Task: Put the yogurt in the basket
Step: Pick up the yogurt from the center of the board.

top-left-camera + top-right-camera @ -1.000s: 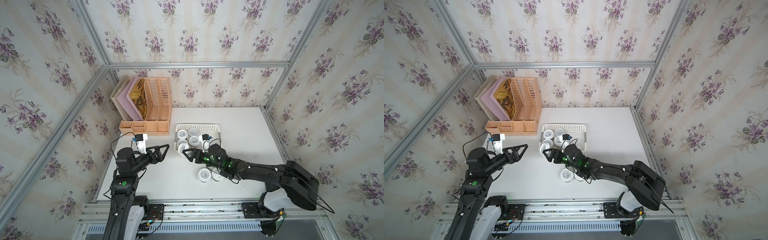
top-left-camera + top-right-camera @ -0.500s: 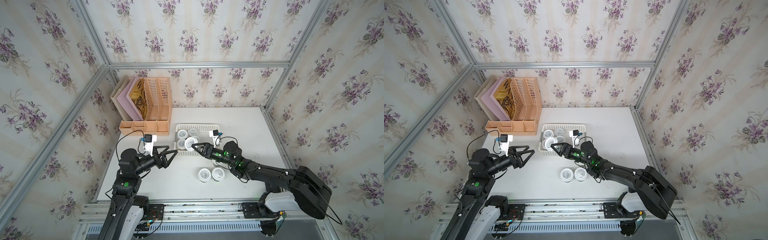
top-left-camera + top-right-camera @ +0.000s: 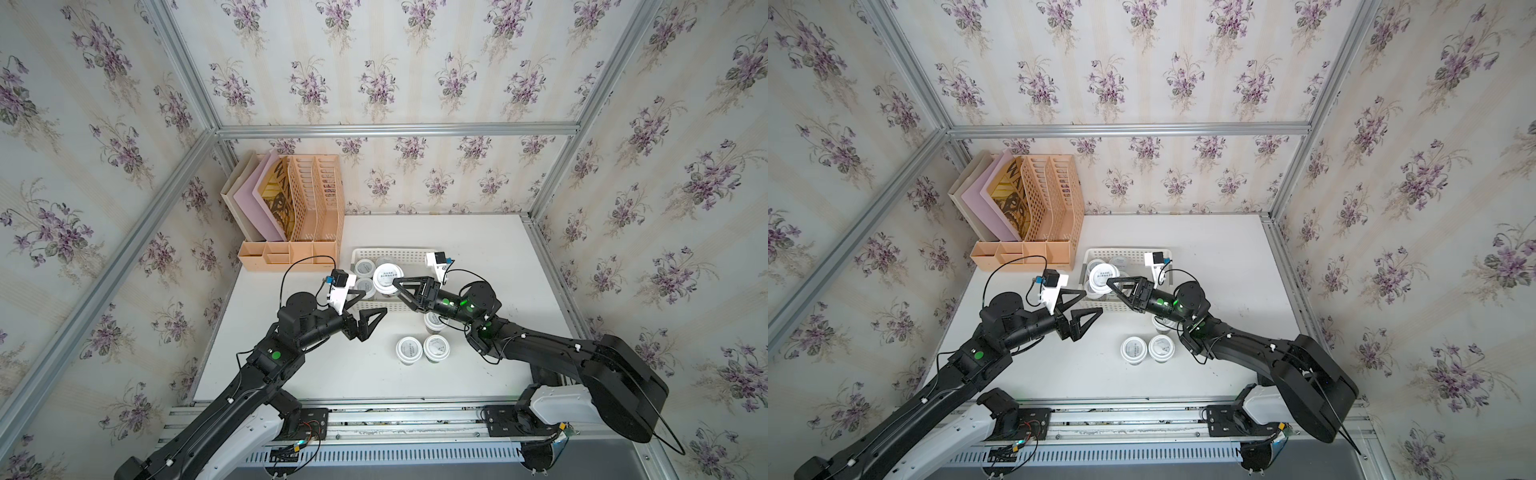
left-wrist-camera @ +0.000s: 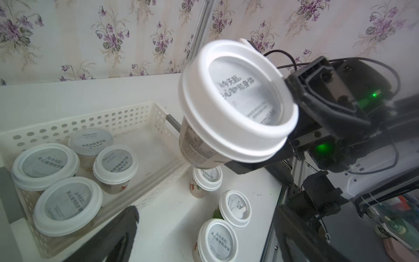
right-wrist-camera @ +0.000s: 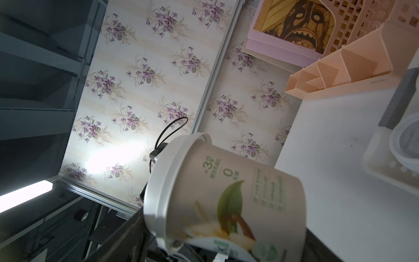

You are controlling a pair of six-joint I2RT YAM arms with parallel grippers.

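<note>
- Grip: your right gripper [image 3: 397, 289] is clamped on one small round yogurt cup [image 3: 387, 276] with a white rimmed lid, holding it lid-up above the shallow white perforated plastic basket [image 3: 390, 252].
- Lid print on that cup is a grey circle with Chinese characters. In the left wrist view they are too blurred for you to read with certainty.
- Body print in the right wrist view shows a green "3g" above a "0", with a green leaf and a pale flower.
- Four matching cups [image 4: 68, 202] stand inside the basket.
- Three more cups [image 4: 217, 240] stand outside it on the white table [image 3: 457, 249], near its long wall. The closest lid reads "从今天起 关心食物和身体".
- Your left gripper [image 3: 380, 301] has its jaws apart and holds nothing. It hangs by the basket's near wall.
- Peach slatted file organizer [image 3: 307, 199] in the far corner holds folders and a gold-brown cover [image 3: 278, 195] whose large dark letters begin "WAN".
</note>
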